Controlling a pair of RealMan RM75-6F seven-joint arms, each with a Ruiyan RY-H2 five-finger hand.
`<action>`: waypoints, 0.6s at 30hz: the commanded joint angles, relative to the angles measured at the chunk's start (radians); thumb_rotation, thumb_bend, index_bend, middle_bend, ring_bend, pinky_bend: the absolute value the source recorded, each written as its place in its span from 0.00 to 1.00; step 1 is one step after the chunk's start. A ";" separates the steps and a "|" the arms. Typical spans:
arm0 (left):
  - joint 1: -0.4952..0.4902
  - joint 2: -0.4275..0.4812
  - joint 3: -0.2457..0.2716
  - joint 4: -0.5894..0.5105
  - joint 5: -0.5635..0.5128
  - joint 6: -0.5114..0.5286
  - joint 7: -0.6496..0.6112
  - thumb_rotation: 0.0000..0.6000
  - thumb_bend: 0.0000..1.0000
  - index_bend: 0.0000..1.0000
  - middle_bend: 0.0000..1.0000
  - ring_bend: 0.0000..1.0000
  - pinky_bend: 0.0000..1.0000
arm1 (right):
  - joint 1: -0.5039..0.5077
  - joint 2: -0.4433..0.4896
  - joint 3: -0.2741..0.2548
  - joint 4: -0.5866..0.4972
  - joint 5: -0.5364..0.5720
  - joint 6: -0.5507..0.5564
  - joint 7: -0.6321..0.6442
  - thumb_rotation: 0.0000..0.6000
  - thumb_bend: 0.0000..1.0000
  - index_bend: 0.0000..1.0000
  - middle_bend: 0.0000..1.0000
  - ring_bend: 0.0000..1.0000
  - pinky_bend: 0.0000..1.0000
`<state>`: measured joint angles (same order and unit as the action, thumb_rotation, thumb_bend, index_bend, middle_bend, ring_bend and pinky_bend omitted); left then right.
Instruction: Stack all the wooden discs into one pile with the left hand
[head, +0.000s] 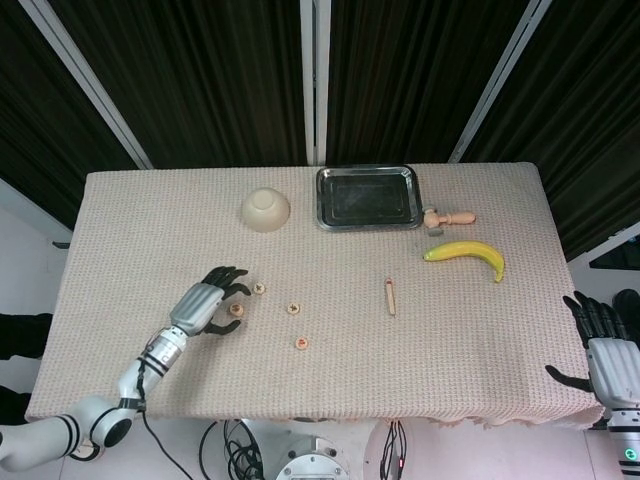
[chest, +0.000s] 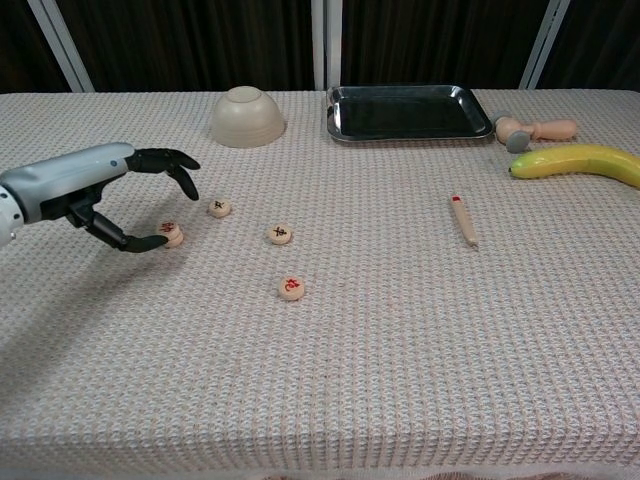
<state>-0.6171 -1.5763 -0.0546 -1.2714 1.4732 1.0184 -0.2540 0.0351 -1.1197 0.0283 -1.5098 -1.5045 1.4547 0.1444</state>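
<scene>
The table (head: 140, 230), covered in a beige woven cloth, carries everything here, and the dark metal tray (head: 366, 196) at its far edge serves as the landmark. The left hand (chest: 115, 195) hovers low over the cloth well to the left of the tray and nearer the front; its fingers are spread and arched, it grips nothing, and its thumb tip sits right against two stacked discs. The right hand (head: 600, 345) hangs off the table's edge, far to the right of the tray and nearer the front, fingers apart and empty. An upturned cream bowl (chest: 248, 116) sits just left of the tray, a banana (chest: 574, 162) lies to the right of the tray and nearer the front, and a wooden peg toy (chest: 534, 130) lies just right of the tray. A small wooden stick (chest: 463, 220) lies in front of the tray. The five wooden discs (chest: 282, 234), two stacked and three apart, lie front-left of the tray beside the left hand.
</scene>
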 joint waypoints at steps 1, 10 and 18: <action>-0.021 0.000 -0.031 -0.024 -0.016 -0.004 0.038 1.00 0.27 0.30 0.06 0.00 0.00 | 0.000 -0.001 0.000 0.000 0.000 0.001 0.001 1.00 0.00 0.00 0.00 0.00 0.00; -0.106 -0.029 -0.126 -0.046 -0.142 -0.099 0.209 1.00 0.27 0.32 0.07 0.00 0.00 | -0.002 -0.003 -0.001 0.009 -0.005 0.005 0.018 1.00 0.00 0.00 0.00 0.00 0.00; -0.161 -0.120 -0.153 0.058 -0.246 -0.183 0.272 1.00 0.27 0.34 0.08 0.00 0.00 | -0.002 -0.003 0.000 0.018 -0.006 0.007 0.038 1.00 0.00 0.00 0.00 0.00 0.00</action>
<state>-0.7638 -1.6764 -0.2021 -1.2369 1.2455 0.8538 0.0053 0.0332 -1.1227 0.0281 -1.4925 -1.5102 1.4607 0.1822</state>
